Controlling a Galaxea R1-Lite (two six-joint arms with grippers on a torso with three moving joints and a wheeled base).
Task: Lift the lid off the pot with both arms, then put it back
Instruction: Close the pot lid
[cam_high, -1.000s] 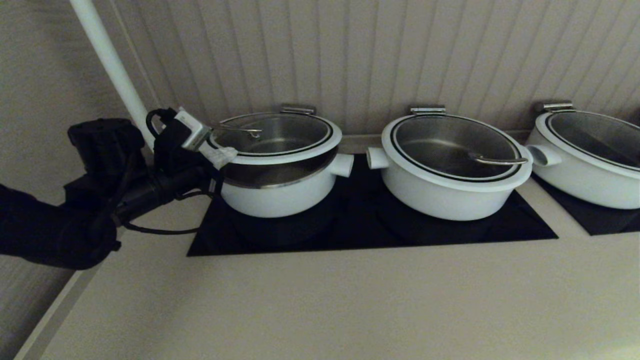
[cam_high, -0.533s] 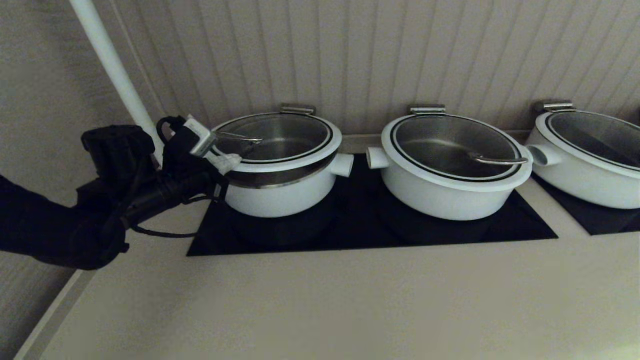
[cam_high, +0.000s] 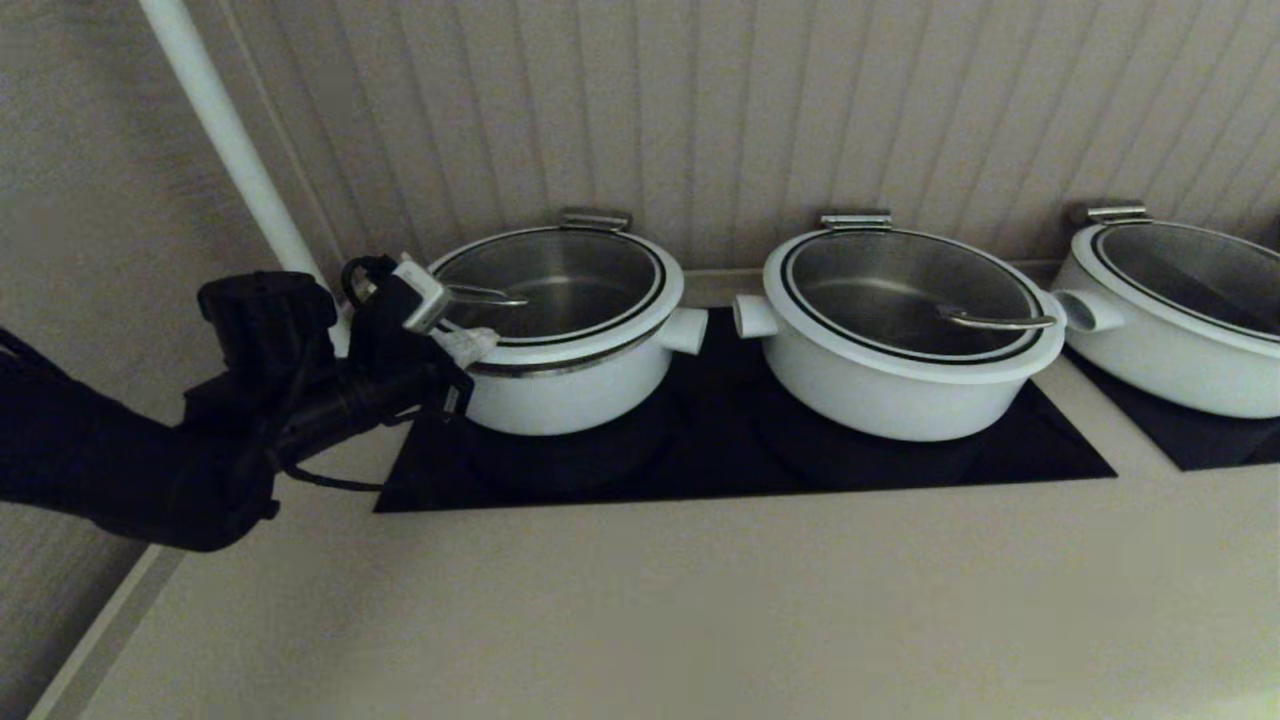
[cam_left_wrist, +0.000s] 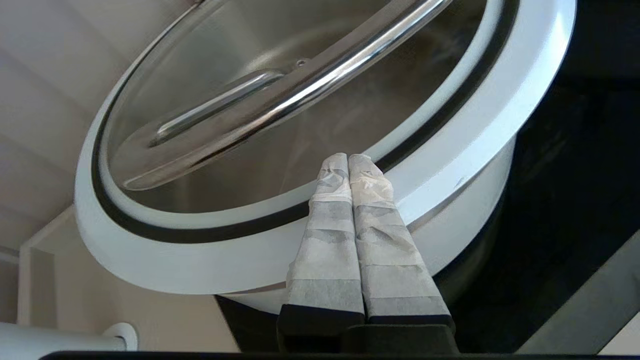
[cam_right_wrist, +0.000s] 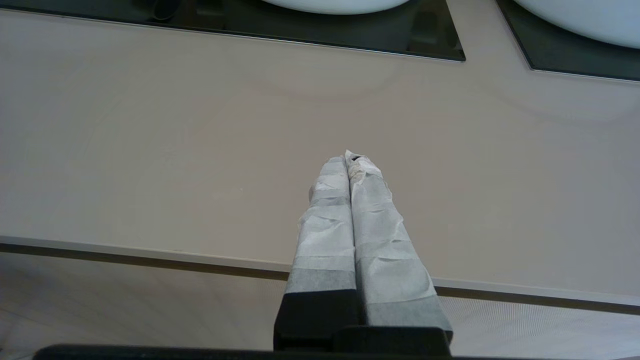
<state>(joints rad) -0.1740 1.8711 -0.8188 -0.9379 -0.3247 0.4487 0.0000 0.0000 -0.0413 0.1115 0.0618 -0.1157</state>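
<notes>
The pot (cam_high: 560, 385) is the leftmost of three white pots on a black cooktop. Its lid (cam_high: 610, 312), clear glass with a white rim and a steel wire handle (cam_high: 490, 295), sits low on it, with a thin steel band showing under the rim. My left gripper (cam_high: 470, 342) is shut at the lid's left edge. In the left wrist view the gripper (cam_left_wrist: 348, 159) lies across the lid's white rim (cam_left_wrist: 450, 130) with its tips at the glass, clamped on nothing. My right gripper (cam_right_wrist: 350, 157) is shut and empty over the counter near its front edge, outside the head view.
Two like white pots (cam_high: 900, 370) (cam_high: 1170, 330) stand to the right, the middle one's side handle close to the left pot's. A white pipe (cam_high: 220, 130) rises behind my left arm. A panelled wall is close behind the pots. The beige counter (cam_high: 650, 600) spreads in front.
The lid has come down towards the pot; the steel band under its rim has narrowed. My left arm has moved right and down with it.
</notes>
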